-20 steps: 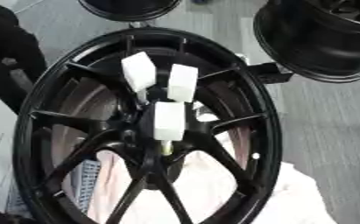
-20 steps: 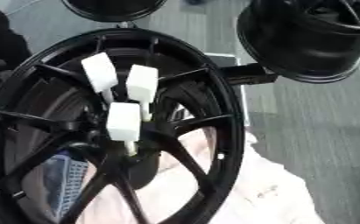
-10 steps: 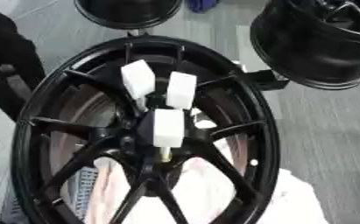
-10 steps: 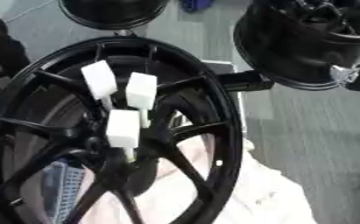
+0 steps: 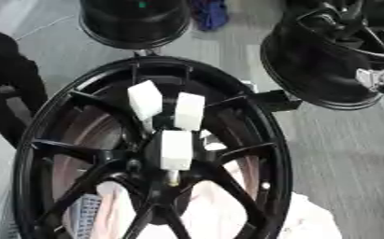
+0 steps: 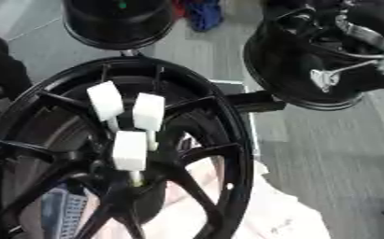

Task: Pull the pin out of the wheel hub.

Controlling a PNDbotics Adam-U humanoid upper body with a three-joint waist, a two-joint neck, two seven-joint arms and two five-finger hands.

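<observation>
A large black spoked wheel hub [image 5: 264, 154] fills the left and middle of both views, tilted toward me. At its centre stand three white blocks on thin pale stems: two above [image 5: 145, 99] [image 5: 188, 110] and one below [image 5: 175, 149]. Under the lowest block a short pale pin [image 5: 172, 178] runs down into the hub's centre. A black arm with silver parts [image 6: 360, 35] comes in at the upper right of the right eye view, over a second wheel and apart from the pin. I cannot make out my right hand [image 6: 324, 77] clearly there. My left hand is out of view.
A second black wheel [image 5: 325, 70] lies at the upper right, close to the hub's rim. A black round object [image 5: 133, 23] and a blue cloth [image 5: 212, 14] sit at the top. Pale pink cloth [image 5: 219, 210] lies under the spokes. Grey floor [image 5: 342, 163] stretches right.
The whole picture has shifted, so the wheel sits lower and more of the upper right shows. The white blocks and pin keep the same place on the hub.
</observation>
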